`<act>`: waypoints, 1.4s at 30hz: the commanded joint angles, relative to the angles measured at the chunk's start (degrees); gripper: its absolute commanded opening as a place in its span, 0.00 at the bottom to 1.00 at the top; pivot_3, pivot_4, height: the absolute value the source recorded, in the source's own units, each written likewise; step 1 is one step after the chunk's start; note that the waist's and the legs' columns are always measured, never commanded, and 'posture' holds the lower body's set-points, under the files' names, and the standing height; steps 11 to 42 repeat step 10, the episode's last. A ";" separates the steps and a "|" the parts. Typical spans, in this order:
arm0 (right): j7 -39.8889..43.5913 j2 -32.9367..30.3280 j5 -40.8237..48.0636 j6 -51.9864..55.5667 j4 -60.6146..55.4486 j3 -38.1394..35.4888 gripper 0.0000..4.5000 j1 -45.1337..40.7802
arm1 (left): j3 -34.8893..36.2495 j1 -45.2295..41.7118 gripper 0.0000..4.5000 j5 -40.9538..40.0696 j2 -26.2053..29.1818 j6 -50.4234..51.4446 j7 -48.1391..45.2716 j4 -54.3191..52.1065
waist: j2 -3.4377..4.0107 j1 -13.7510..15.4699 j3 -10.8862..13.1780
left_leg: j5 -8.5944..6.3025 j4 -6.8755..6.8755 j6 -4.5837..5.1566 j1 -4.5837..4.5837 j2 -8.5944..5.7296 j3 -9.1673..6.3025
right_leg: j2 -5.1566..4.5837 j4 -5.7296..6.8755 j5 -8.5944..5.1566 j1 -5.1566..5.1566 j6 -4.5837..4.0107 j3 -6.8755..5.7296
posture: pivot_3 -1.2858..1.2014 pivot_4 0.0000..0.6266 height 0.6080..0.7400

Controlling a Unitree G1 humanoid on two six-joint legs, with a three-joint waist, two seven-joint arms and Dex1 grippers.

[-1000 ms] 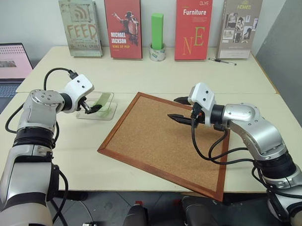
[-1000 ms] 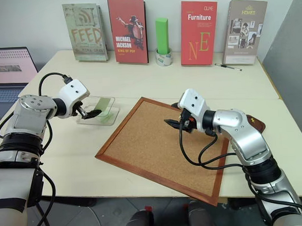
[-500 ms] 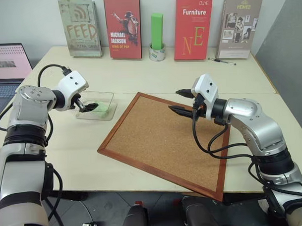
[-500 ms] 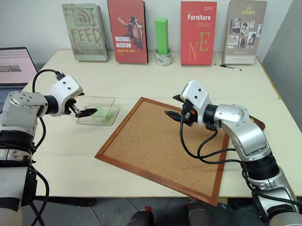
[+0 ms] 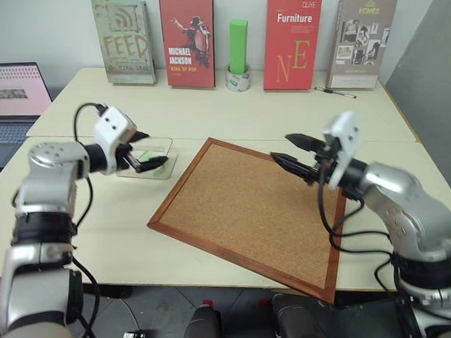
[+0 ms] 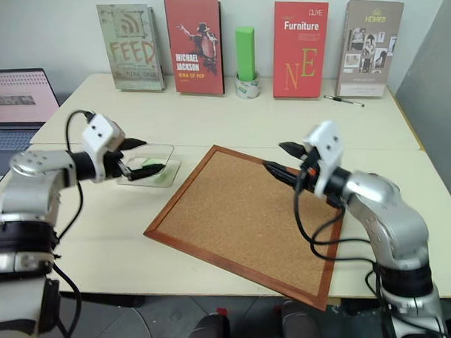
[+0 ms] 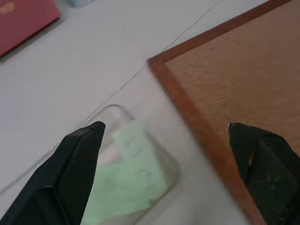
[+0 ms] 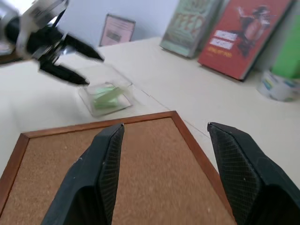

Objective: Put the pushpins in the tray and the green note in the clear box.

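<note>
Green note in the clear box, both of your grippers pulled back empty.

The green note (image 7: pixel 123 187) lay inside the clear box (image 5: pixel 159 145) near the cork board's (image 5: pixel 249 213) far-left corner. A second earlier your left gripper (image 5: pixel 151 148) reached down into that box; it had since lifted just above the near rim, fingers spread wide and holding nothing. Your right gripper (image 5: pixel 290 152) had drawn toward the board's right edge, jaws parted and empty, above the cork.
</note>
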 commanded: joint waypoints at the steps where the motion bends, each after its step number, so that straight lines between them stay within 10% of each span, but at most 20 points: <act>1: -0.90 -1.73 -1.86 -4.92 -7.50 -1.39 0.67 7.66 | 3.93 3.73 0.99 -5.35 -2.97 1.06 3.35 -11.79 | 0.00 -0.05 0.00 | 0.00 0.03 0.00 0.01 0.01 0.00 | 0.01 0.01 0.00 0.00 0.00 0.01 | 0.52 0.24 1.00; 42: 3.13 -8.02 -0.70 -8.96 -10.39 -4.24 0.67 17.08 | 0.80 7.03 0.99 -10.25 -7.13 4.81 4.12 -21.42 | -0.01 -0.24 -0.01 | 0.04 0.08 0.04 0.40 0.01 0.09 | 0.05 0.01 0.02 0.30 0.05 0.11 | 0.52 0.24 1.00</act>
